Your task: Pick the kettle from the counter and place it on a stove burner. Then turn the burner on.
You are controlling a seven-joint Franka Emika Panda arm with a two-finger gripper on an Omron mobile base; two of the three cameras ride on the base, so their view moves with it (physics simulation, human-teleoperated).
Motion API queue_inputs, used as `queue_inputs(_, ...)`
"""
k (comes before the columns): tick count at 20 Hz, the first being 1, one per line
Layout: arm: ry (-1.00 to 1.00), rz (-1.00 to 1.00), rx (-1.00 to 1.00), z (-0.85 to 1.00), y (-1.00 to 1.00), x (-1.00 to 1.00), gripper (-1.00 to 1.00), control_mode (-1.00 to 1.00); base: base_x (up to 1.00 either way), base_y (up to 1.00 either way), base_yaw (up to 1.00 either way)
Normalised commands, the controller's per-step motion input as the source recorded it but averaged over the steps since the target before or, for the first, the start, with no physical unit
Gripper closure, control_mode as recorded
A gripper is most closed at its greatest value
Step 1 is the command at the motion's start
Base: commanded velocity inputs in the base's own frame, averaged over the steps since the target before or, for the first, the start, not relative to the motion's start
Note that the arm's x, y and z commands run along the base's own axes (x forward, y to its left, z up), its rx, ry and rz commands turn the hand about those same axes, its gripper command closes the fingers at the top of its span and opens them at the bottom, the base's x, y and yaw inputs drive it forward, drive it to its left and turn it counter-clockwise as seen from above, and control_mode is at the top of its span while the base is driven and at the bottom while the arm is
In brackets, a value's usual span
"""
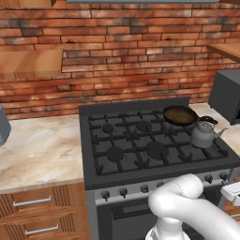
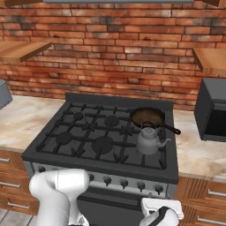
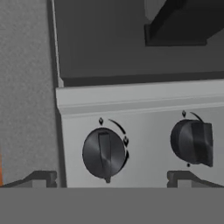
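The grey kettle (image 1: 204, 133) (image 2: 148, 140) stands upright on the front right stove burner of the black range, spout pointing right, with nothing gripping it. Another stove burner (image 1: 156, 150) (image 2: 103, 143) lies bare to its left. The beige counter (image 1: 42, 150) (image 2: 22, 117) flanks the range. My gripper (image 3: 113, 179) is open, down in front of the range's silver control panel, level with the knobs. Its two fingertips (image 3: 39, 178) straddle the rightmost black knob (image 3: 104, 153) without touching it. That knob's bar stands upright. A second knob (image 3: 192, 142) sits to its left.
A dark frying pan (image 1: 179, 115) (image 2: 148, 117) rests on the rear right burner, just behind the kettle. A dark microwave (image 1: 227, 93) (image 2: 214, 110) stands on the counter to the right. Wooden drawers (image 1: 33, 206) with silver handles are below the left counter.
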Motion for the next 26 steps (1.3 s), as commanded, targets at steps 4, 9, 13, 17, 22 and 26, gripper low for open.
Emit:
queue_inputs(4, 0.0, 0.0, 0.0, -0.08, 0.0, 0.11, -1.0, -1.0, 0.0, 0.0, 0.0)
queue_inputs(9, 0.0, 0.0, -0.03, -0.14, 0.0, 0.09, -1.0, -1.0, 0.0, 0.0, 0.0)
queue_inputs(13, 0.0, 0.0, 0.0, -0.02, 0.0, 0.19, -1.0, -1.0, 0.0, 0.0, 0.0)
queue_inputs(17, 0.0, 0.0, 0.0, -0.06, 0.0, 0.23, -1.0, -1.0, 0.0, 0.0, 0.0)
queue_inputs(22, 0.0, 0.0, 0.0, -0.09, 0.0, 0.2, -1.0, -1.0, 0.0, 0.0, 0.0)
queue_inputs(26, 0.0, 0.0, 0.0, -0.08, 0.0, 0.15, -1.0, -1.0, 0.0, 0.0, 0.0)
